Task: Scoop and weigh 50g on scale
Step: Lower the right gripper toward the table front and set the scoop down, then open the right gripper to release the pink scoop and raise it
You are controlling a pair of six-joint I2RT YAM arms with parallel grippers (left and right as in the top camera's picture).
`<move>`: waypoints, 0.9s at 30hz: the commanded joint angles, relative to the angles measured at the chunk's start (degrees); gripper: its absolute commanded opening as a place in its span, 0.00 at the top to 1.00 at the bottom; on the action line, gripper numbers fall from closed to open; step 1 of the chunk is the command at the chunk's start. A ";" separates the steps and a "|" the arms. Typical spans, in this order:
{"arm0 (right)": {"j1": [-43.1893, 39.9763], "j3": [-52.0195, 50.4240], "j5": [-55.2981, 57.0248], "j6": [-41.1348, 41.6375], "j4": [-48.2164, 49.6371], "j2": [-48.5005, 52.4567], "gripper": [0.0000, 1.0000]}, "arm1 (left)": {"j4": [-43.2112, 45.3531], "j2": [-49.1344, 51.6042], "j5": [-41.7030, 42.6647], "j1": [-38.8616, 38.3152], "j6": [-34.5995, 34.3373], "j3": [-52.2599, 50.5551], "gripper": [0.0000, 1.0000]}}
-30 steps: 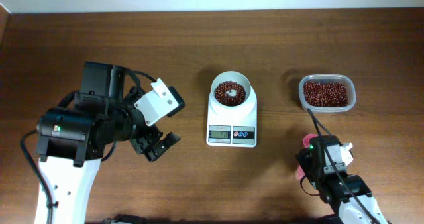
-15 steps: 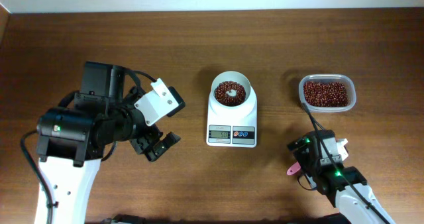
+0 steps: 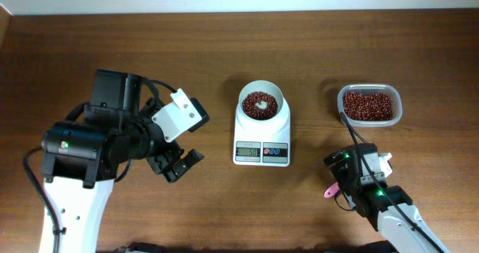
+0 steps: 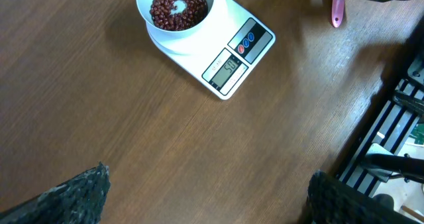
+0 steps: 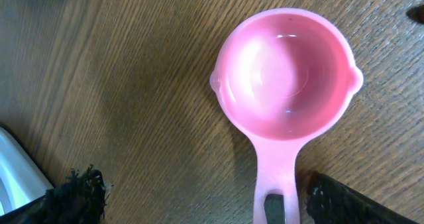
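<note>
Right wrist view: the right hand (image 5: 202, 184) is seen spread wide, with one finger (image 5: 79, 197) at each lower corner; nothing is grasped.
Pink scoop: the pink scoop (image 5: 285, 71) is laid empty on the desk (image 5: 132, 85), hollow side up. Its handle runs down between the fingers, and no contact with either can be made out.
Left wrist view: the left hand (image 4: 207, 181) is likewise spread wide, and nothing is held or touched by it.
Scale: the scale (image 3: 261, 137) is set at the middle of the desk, between the two hands and well apart from both.
White bowl: the white bowl (image 3: 241, 103) is carried on the scale, on the side away from the display.
Beans: the beans (image 3: 253, 112) are heaped in the white bowl, with a pale patch left bare at the centre.
Clear tub: more beans are held in the clear tub (image 3: 399, 107), beyond the right hand and apart from it.
</note>
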 commanded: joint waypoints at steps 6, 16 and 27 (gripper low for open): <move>-0.22 -2.75 -1.86 0.52 -0.61 2.51 0.01 | -0.07 0.02 0.20 0.20 0.96 0.48 0.01; -0.22 -13.68 14.01 0.55 7.30 -11.56 0.01 | -0.07 0.02 0.20 0.20 0.96 0.48 0.01; -0.22 -20.31 23.12 -8.11 17.86 -22.67 0.01 | -0.07 0.02 0.20 0.20 0.96 0.48 0.01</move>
